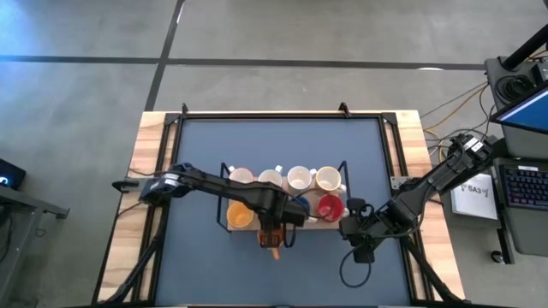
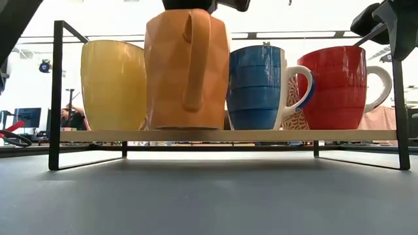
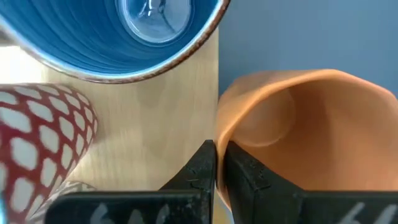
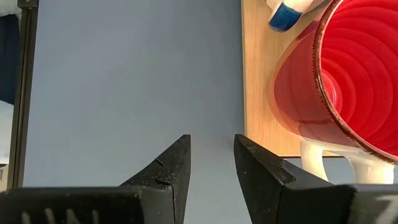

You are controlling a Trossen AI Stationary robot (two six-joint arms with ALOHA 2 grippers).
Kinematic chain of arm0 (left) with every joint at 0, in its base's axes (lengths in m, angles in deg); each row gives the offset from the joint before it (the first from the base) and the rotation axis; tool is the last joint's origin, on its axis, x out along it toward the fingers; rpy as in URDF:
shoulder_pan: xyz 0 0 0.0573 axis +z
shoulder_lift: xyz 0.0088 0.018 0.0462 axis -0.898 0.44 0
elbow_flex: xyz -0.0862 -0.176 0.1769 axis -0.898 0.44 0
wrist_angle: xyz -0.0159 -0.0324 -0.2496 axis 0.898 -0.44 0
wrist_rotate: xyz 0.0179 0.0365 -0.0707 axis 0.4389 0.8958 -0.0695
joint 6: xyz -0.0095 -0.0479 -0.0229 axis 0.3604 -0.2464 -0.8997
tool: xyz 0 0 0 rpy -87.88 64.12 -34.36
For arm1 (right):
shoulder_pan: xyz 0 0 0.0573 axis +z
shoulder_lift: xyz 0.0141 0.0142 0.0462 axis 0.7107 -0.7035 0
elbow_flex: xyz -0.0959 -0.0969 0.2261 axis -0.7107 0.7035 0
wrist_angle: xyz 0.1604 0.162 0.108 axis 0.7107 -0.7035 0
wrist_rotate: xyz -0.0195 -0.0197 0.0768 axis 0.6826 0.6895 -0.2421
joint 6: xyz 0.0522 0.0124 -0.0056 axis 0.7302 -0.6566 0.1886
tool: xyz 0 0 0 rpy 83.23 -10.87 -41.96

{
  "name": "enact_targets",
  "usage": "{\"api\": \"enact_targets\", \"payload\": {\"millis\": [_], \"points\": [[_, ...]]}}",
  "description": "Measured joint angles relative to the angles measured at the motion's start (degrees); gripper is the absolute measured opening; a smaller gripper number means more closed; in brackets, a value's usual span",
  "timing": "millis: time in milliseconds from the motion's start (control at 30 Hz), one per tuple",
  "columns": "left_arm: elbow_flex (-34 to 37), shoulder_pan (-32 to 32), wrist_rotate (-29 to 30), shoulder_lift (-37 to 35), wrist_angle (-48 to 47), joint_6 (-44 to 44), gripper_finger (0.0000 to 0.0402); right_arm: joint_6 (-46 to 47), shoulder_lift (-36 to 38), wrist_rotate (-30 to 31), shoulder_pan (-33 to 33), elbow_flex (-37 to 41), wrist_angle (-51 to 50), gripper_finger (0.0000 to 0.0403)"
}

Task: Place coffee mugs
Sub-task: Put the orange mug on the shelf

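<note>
Around my table (image 1: 152, 137) I see a grey concrete floor (image 1: 257, 34) with dark lines crossing it. On the right stands a desk with a keyboard (image 1: 524, 186) and cables (image 1: 454, 107). Far behind, the room is bright, with a monitor (image 2: 27, 117) and a person (image 2: 70, 117) sitting there.

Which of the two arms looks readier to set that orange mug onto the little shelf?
The left one, probably. Its left gripper is already shut on the rim of the orange mug, right at the wooden shelf. The right gripper is open and holds nothing, beside the red mug.
</note>
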Motion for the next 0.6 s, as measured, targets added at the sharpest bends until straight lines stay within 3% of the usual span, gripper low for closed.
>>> {"api": "enact_targets", "payload": {"millis": [300, 600], "points": [[-4.72, 0.40, 0.67, -0.13, -1.11, 1.80, 0.0004, 0.00, 0.00, 0.02, 0.00, 0.00, 0.01, 0.0112], [-2.75, 2.12, 2.88, -0.13, -2.76, 4.88, 0.0004, -0.01, 0.00, 0.01, 0.00, 0.00, -0.04, 0.0111]]}}
